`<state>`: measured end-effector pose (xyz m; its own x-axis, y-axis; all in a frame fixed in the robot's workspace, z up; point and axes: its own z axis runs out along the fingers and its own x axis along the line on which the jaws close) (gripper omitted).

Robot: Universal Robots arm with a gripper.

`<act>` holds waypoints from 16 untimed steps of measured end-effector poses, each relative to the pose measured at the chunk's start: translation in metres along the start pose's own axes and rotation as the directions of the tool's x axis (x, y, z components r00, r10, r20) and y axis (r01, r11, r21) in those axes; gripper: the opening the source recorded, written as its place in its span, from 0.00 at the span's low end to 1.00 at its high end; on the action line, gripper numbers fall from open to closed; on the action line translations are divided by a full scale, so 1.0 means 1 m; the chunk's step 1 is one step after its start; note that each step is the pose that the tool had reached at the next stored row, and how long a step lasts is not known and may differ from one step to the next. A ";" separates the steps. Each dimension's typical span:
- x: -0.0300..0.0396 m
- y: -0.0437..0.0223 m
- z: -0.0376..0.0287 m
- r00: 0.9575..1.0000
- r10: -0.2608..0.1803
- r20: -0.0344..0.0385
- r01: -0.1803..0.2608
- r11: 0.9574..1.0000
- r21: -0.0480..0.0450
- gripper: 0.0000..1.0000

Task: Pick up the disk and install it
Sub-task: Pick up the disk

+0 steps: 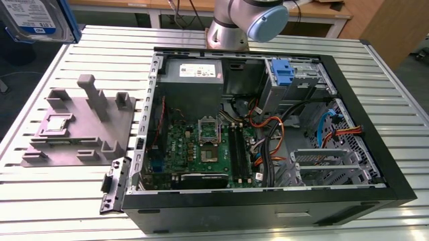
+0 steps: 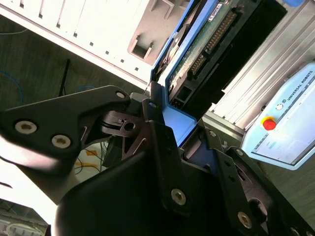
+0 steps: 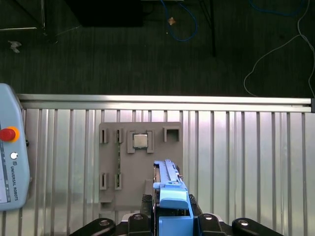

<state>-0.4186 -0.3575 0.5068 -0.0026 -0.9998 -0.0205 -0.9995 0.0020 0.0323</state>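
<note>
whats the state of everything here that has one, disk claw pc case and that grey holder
disk, lifted clear of the table, held by its blue carrier, not yet installed
claw, shut on the disk
computer case, lying on its side, side panel off, inside exposed
grey holder, flat on the table, a chip seated in one pocket

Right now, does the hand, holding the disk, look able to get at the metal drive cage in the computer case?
Probably yes: the computer case lies open and nothing covers the drive cage. The hand grips the disk; cables run close beside the cage.
</note>
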 end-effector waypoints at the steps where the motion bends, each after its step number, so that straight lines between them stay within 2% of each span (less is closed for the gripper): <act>1: 0.0000 -0.0001 0.0000 1.000 0.000 0.000 0.000 1.000 0.000 0.37; 5: 0.0000 -0.0008 -0.0001 1.000 0.000 0.000 0.000 1.000 0.000 0.37; 16: 0.0000 -0.0088 -0.0003 1.000 0.000 0.000 0.000 1.000 0.000 0.37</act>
<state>-0.4098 -0.3575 0.5068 -0.0026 -0.9998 -0.0205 -0.9995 0.0019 0.0323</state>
